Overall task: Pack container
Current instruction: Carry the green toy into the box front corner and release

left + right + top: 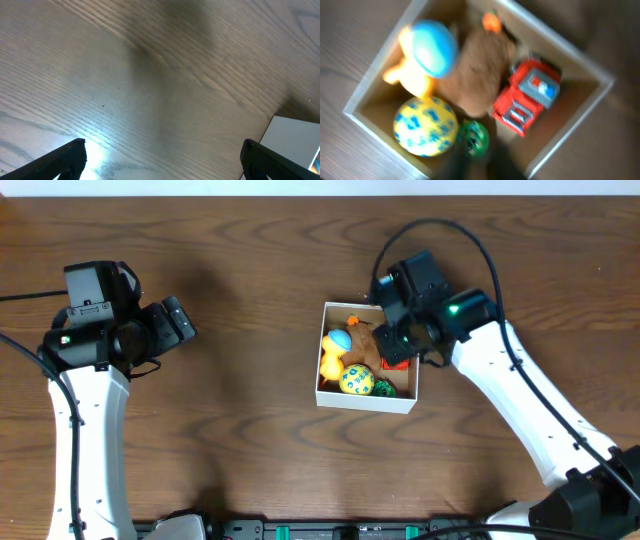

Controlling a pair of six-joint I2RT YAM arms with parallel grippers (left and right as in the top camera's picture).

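The container [366,402], a shallow white-walled cardboard box, sits right of the table's middle. It holds a yellow duck with a blue cap [335,350], a yellow ball with blue marks [357,380], a small green ball [385,388], a brown plush [365,345] and a red truck [398,365]. My right gripper [400,332] hovers over the box's far right part. In the blurred right wrist view its dark fingers [490,167] sit close together just below the green ball [472,137], holding nothing. My left gripper [180,320] is open and empty over bare table at the left.
The left wrist view shows wood grain between the spread fingers [162,162] and a white corner of the container [295,140] at its right edge. The right arm's black cable [440,225] arcs behind the box.
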